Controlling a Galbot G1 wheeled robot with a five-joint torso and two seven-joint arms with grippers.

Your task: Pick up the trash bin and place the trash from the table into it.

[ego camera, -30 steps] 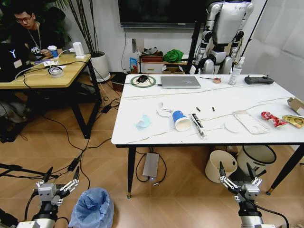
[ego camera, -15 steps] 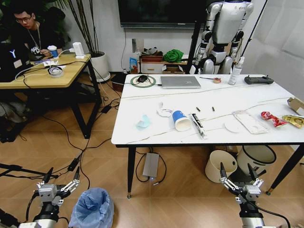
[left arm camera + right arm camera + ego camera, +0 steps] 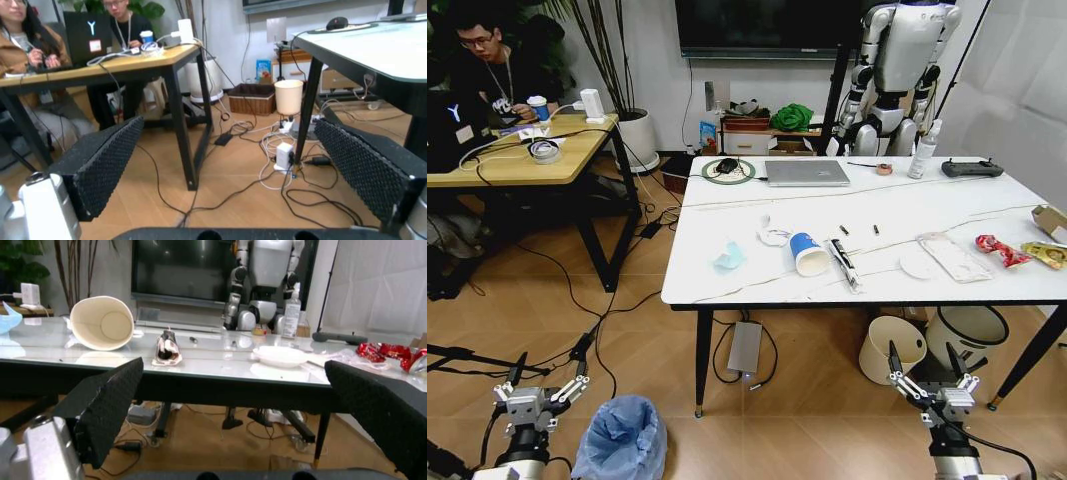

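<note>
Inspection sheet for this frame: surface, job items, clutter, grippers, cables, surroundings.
Surface: table, marble-look top, littered.
Job's things: trash bin on floor beside left gripper; paper cup tipped over; blue tissue, white lid, red wrapper on top.
Clutter: laptop, black controller.
Grippers: left gripper and right gripper open, low, holding nothing.
Cables: strewn on floor under the wooden desk.
Surroundings: cream bucket under table.
</note>
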